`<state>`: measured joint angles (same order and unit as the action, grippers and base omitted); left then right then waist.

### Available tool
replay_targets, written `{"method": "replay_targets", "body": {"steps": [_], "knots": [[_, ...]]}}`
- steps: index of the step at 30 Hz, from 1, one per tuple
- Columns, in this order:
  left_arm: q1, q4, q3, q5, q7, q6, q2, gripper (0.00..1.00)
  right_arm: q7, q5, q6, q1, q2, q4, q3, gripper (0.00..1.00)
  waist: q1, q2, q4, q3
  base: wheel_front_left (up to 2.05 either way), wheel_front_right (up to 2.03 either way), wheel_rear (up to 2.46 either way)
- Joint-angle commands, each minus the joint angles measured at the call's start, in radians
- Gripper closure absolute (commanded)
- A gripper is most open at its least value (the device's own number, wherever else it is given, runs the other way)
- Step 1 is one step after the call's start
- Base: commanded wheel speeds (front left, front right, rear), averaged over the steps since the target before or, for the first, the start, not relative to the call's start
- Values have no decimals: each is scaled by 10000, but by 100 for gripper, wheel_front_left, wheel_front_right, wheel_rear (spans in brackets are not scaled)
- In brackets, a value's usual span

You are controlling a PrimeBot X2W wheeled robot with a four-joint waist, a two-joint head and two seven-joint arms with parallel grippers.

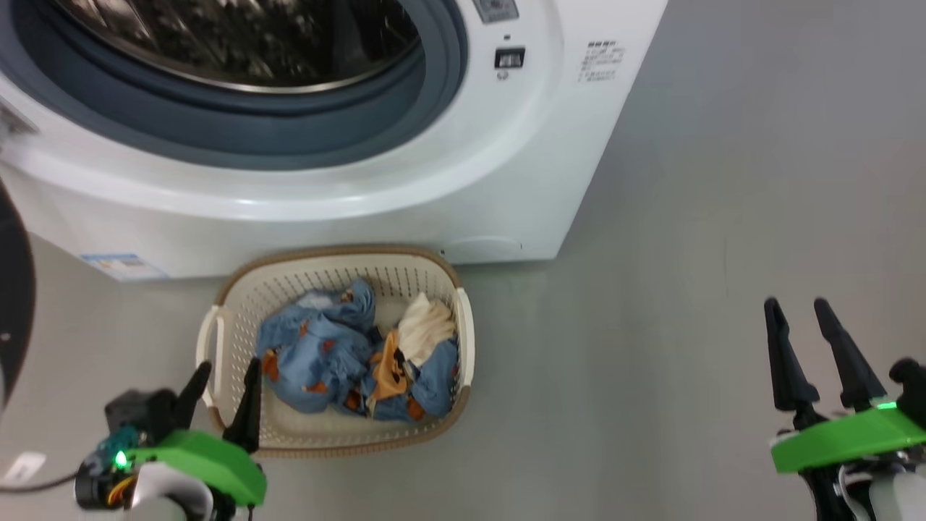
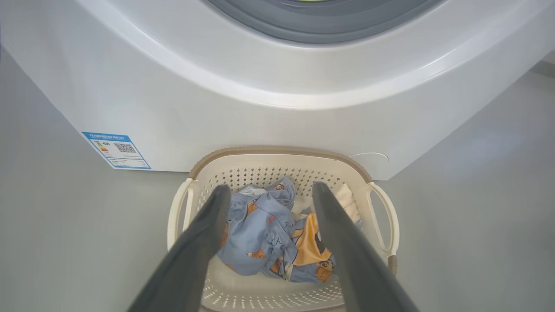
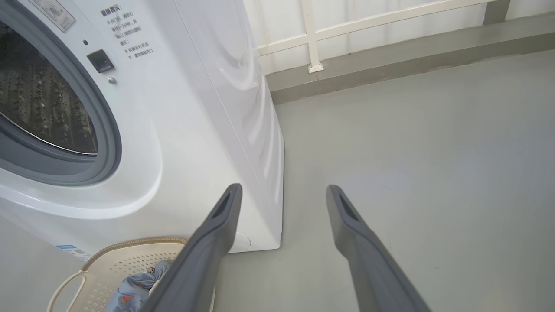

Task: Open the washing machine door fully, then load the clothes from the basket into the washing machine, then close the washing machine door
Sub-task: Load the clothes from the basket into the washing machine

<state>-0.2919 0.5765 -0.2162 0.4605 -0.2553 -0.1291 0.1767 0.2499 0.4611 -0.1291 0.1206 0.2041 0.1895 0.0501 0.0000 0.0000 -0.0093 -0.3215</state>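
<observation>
My left jaws are hovering spread at the near left corner of the basket [image 1: 340, 252]. The clothes [image 1: 347, 358] are lying in it, just ahead and right, below the washing machine [image 1: 506, 181]. My right jaws are idling spread, well off right, so left is nearer.

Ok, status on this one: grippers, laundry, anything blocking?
Left gripper open by basket rim. Right gripper open over floor. Clothes in basket, washing machine open. Nothing in the way.
</observation>
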Motion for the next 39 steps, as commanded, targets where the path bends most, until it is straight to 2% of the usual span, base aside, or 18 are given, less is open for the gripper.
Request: {"method": "replay_targets", "body": {"steps": [1, 11, 20, 26, 34, 39], "knots": [[-499, 87, 141, 117, -65, -15, 348, 0, 118, -149, -16, 285, 56, -286, -162, 0, 0, 0, -62, -836, 0, 0, 0], [-2754, 1698, -1293, 716, -65, -15, 598, 0, 118, -415, -16, 1397, -250, -497, -249, 0, 0, 0, -206, -2870, 0, 0, 0], [-4604, 3338, -2790, 1443, -65, -15, 1147, 0, 118, -555, -16, 2277, -519, -710, -492, 0, 0, 0, -608, -4251, 0, 0, 0], [-5284, 4006, -3782, 1885, -65, -15, 1531, 0, 118, -580, -16, 2541, -705, -757, -609, 0, 0, 0, -915, -4739, 0, 0, 0], [-6197, 4794, -5593, 2538, 24, -15, 2262, 0, 118, -560, -16, 2730, -965, -884, -715, 0, 0, 0, -1452, -5336, 0, 0, 0], [-6712, 5155, -6287, 3024, 41, -15, 2613, 0, 118, -530, -16, 2709, -1142, -920, -796, 0, 0, 0, -1731, -5508, 0, 0, 0]]}}
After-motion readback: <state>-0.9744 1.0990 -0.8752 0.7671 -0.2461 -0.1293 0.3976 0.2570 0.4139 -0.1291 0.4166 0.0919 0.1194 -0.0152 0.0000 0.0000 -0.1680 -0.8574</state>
